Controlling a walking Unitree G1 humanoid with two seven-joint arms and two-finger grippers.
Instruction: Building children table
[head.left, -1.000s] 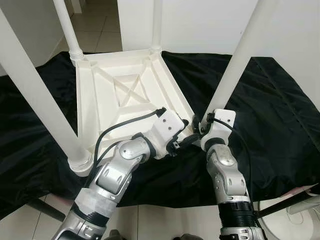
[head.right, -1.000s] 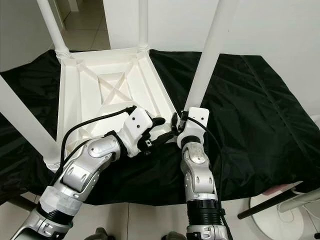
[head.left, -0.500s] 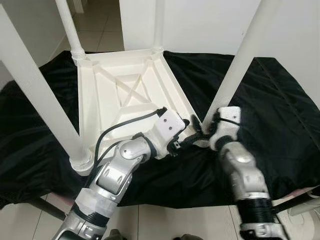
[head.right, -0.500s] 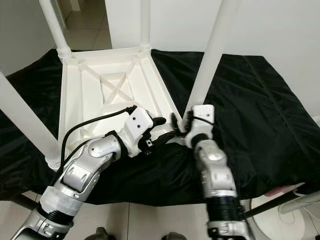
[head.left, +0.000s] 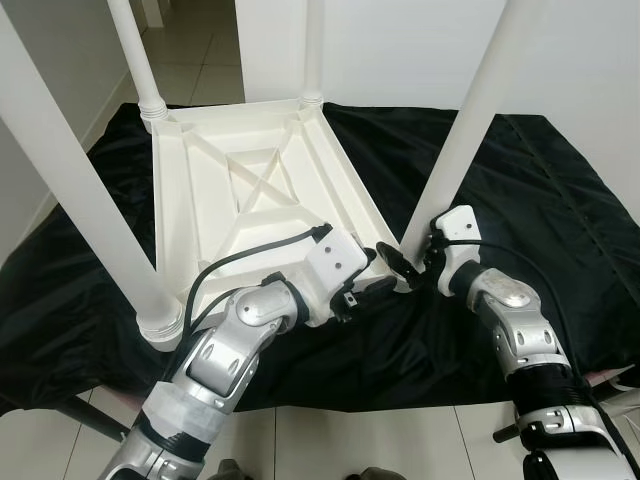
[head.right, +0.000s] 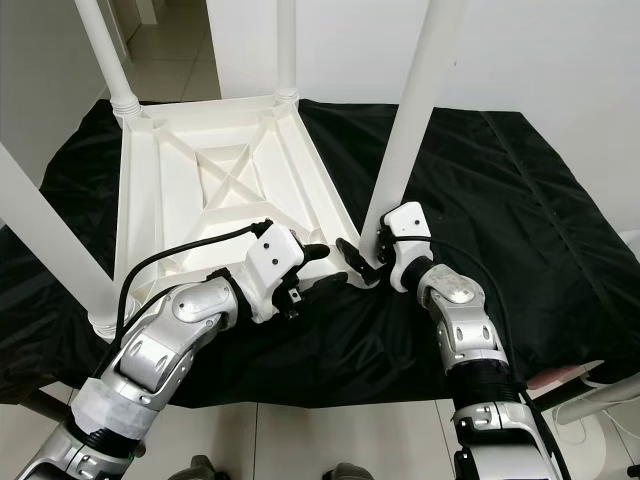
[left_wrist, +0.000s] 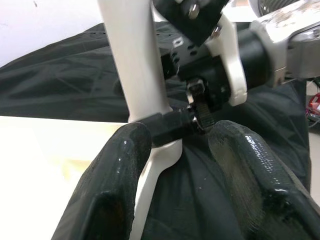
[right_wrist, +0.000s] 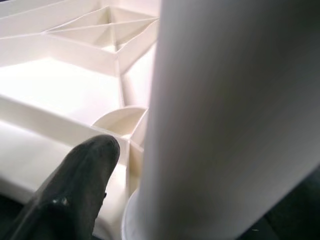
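A white children's table (head.left: 250, 190) lies upside down on a black cloth (head.left: 530, 180), with its legs pointing up. At the near right corner, my right gripper (head.left: 400, 260) is open around the foot of the table leg (head.left: 470, 120). One black finger (right_wrist: 75, 185) stands clear of the leg just above the corner socket; the other is hidden behind the leg. My left gripper (left_wrist: 175, 135) is open and reaches in from the left. Its fingers (left_wrist: 120, 165) flank the same corner of the frame without pinching it.
Three more white legs stand upright: one at the near left (head.left: 70, 180) and two at the far corners (head.left: 135, 50) (head.left: 313, 50). A white wall rises behind the cloth. Tiled floor (head.left: 320, 440) shows at the near edge and through a doorway at the far left.
My right arm has swung its elbow out to the right while its gripper stayed at the foot of the leg. The left gripper has hardly moved. The camera shifted slightly.
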